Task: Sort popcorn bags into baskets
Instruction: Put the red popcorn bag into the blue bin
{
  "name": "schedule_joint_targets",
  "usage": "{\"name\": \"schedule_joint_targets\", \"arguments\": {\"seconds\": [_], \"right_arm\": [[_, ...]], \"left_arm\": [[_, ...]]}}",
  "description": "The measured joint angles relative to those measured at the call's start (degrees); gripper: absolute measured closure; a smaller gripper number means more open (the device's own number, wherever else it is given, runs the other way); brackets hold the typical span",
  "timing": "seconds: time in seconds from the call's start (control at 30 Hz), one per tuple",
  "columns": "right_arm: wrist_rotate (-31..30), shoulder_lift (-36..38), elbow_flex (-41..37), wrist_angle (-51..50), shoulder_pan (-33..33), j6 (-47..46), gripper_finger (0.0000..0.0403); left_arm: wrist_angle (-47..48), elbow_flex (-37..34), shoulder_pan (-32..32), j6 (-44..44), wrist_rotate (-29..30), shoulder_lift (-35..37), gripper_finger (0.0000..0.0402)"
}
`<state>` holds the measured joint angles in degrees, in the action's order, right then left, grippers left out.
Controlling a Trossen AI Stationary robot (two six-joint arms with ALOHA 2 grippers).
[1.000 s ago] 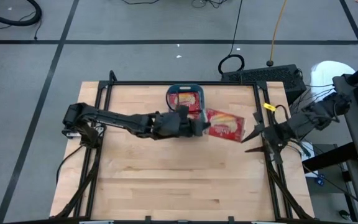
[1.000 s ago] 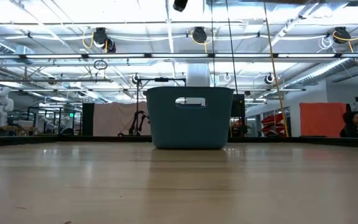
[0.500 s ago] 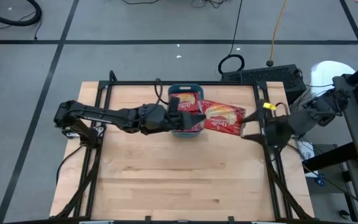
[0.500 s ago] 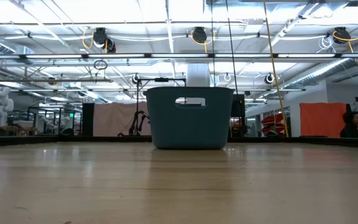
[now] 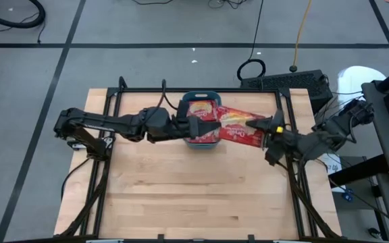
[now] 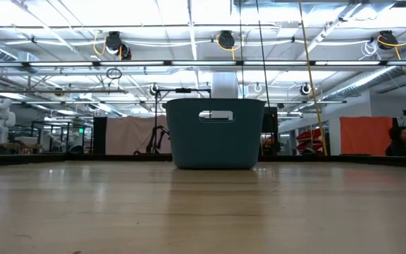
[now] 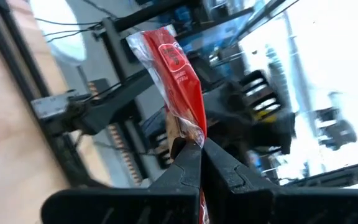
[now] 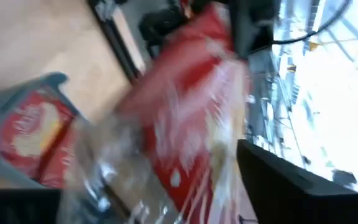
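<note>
A teal basket [image 5: 185, 101] stands at the middle of the table's far edge and holds two red popcorn bags [image 5: 200, 109]. The low view shows the basket's wall [image 6: 215, 137] and no arm. My left gripper [image 5: 204, 127] reaches in from the left, over the basket's near rim, and is shut on a third red popcorn bag [image 5: 238, 128]. That bag sticks out toward the right. My right gripper [image 5: 265, 133] is at the bag's right end, open, with a finger on either side. I cannot tell whether it touches the bag. Its wrist view is blurred. My left gripper pinches the held bag's left end [image 7: 188, 134] between its two fingers. The fingers come level from the table's left. The bag juts out past the fingertips toward the right, seen edge-on in the wrist view, lifted clear of the table and the basket.
Black frame rails [image 5: 286, 121] run along the table's left, right and far sides. A keyboard [image 5: 286, 81] lies beyond the far right corner. Bare wood [image 5: 194, 196] fills the near half of the table.
My left gripper has drawn back toward the table's left and far side and risen, carrying the bag over the basket's right side. My right gripper has rolled and gone from the right rail toward the bag's right end.
</note>
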<state>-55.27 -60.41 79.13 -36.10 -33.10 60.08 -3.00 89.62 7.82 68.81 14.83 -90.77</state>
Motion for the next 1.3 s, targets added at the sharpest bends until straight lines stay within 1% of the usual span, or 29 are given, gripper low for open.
{"name": "schedule_joint_targets", "arguments": {"seconds": [0.13,0.2,0.3,0.43,0.53,0.67,0.73,0.83,0.97,1.03,1.13,1.2,1.3], "right_arm": [[-0.26,0.65,0.00,1.84,0.00,2.62,0.0263],[-0.19,0.85,0.00,1.77,-0.07,2.40,0.0292],[-0.21,0.99,0.00,1.75,-0.02,2.33,0.0333],[-0.32,0.97,0.00,2.15,0.00,2.16,0.0379],[-0.24,0.91,-0.02,3.73,0.00,2.13,0.0394],[-0.61,0.92,-0.02,5.23,0.13,-0.79,0.0387],[-1.65,0.93,-0.02,5.07,0.40,-4.54,0.0386],[-1.68,0.91,-0.02,5.03,0.48,-12.01,0.0389],[-1.64,0.92,-0.02,5.03,0.64,-23.95,0.0391],[-1.64,0.91,-0.02,5.03,1.00,-31.78,0.0392],[-1.16,1.14,-0.02,4.46,1.44,-41.51,0.0392],[1.21,1.39,-0.02,3.18,2.16,-46.28,0.0393],[6.50,1.44,-0.01,1.20,4.34,-54.60,0.0393]], "left_arm": [[1.27,-0.04,-0.28,-2.08,0.00,0.77,0.0398],[0.49,-0.04,-0.45,-2.25,0.29,1.00,0.0384],[0.00,-0.04,-1.04,-2.26,0.45,1.18,0.0346],[1.77,-0.04,-1.58,-2.36,0.18,1.23,0.0283],[1.75,-0.04,-2.02,-5.51,0.22,1.21,0.0233],[2.20,-0.04,-2.65,-13.90,4.12,1.76,0.0167],[1.88,-0.04,-3.44,-17.59,5.34,2.58,0.0136],[2.73,-0.03,-5.14,-23.04,5.88,4.65,0.0096],[4.60,-0.03,-8.44,-28.49,5.90,7.14,0.0055],[4.65,-0.04,-10.51,-29.80,5.90,8.53,0.0043],[6.40,0.02,-13.23,-30.11,5.59,10.74,0.0038],[8.58,0.05,-14.38,-30.15,4.82,12.14,0.0037],[8.91,0.00,-14.63,-31.58,3.06,13.21,0.0037]]}}
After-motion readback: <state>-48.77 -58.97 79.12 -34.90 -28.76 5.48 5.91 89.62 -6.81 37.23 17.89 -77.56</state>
